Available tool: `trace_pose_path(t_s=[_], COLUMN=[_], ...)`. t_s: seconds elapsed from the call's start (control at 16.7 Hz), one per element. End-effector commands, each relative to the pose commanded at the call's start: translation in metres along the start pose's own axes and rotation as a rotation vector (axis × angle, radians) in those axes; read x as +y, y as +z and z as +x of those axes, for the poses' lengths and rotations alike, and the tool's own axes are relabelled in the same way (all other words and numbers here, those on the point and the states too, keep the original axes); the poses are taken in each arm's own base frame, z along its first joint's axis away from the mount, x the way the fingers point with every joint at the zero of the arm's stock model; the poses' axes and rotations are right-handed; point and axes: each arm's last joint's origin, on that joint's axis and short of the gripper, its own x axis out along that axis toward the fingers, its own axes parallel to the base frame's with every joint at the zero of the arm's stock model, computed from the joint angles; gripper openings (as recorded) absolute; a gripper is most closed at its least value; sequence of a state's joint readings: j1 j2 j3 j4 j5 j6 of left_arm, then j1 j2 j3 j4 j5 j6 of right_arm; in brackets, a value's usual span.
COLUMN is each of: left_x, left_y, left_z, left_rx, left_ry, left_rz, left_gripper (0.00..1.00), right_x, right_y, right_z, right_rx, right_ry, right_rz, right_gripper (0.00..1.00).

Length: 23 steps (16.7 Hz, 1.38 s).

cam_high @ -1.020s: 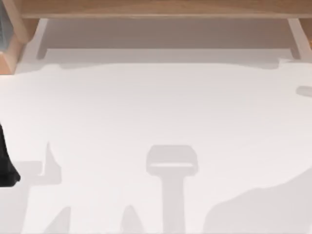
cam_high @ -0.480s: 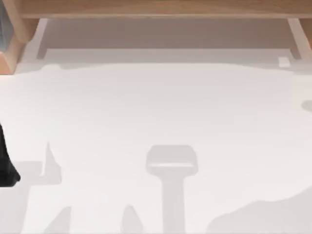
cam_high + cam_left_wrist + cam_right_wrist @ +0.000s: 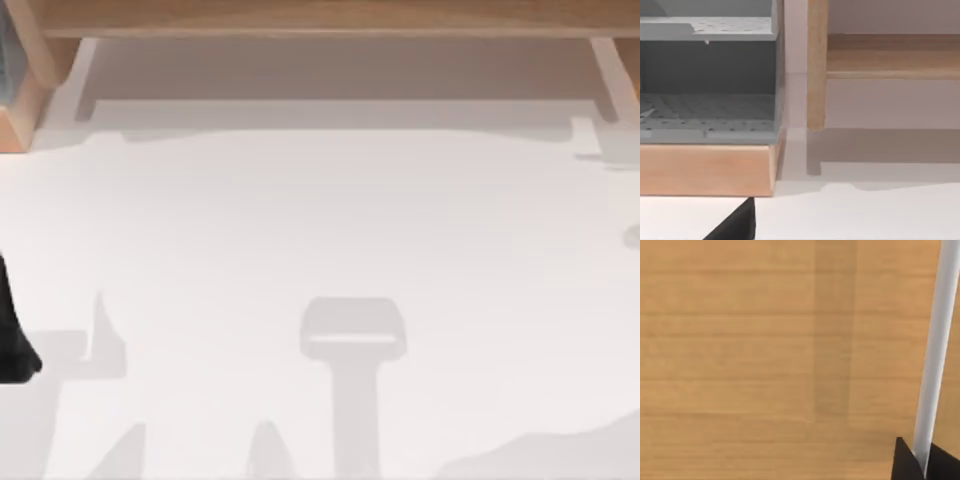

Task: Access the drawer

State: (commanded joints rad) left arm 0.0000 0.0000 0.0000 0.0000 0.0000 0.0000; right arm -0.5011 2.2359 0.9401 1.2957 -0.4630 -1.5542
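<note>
2 dark fingertips [image 3: 907, 462] flank smooth white handle [image 3: 935, 350].

You would have found no readable text, label, brand, number or sign anywhere. The wooden drawer front [image 3: 765, 360], its white handle bar [image 3: 935, 355], the grey perforated shelves [image 3: 707, 107] and the white table [image 3: 320, 240] all were unmarked.

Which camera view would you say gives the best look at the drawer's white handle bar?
The right wrist view: the white handle bar runs across the wooden drawer front, with the right gripper dark fingertips either side of it. The top view shows the wooden cabinet edge; the left wrist view shows a grey shelf unit.
</note>
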Motion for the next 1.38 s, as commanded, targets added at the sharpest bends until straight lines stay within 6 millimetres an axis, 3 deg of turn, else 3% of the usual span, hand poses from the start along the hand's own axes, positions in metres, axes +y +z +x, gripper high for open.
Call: trace_pose_path(t_s=[0.18, 0.6, 0.96, 1.38], left_x=[0.000, 0.000, 0.000, 0.000], left_y=[0.000, 0.000, 0.000, 0.000], left_z=[0.000, 0.000, 0.000, 0.000], left_rx=[0.000, 0.000, 0.000, 0.000], left_ry=[0.000, 0.000, 0.000, 0.000], left_rz=[0.000, 0.000, 0.000, 0.000], left_gripper=[1.00, 1.00, 1.00, 1.00], right_x=[0.000, 0.001, 0.001, 0.002], right_y=[0.000, 0.000, 0.001, 0.001], right_z=[-0.009, -0.061, -0.066, -0.121], right_rx=[-0.007, -0.001, -0.009, -0.005], right_ry=[0.000, 0.001, 0.002, 0.003], right_rz=[-0.001, 0.001, 0.002, 0.003], right_gripper=[0.00, 0.00, 0.00, 0.00])
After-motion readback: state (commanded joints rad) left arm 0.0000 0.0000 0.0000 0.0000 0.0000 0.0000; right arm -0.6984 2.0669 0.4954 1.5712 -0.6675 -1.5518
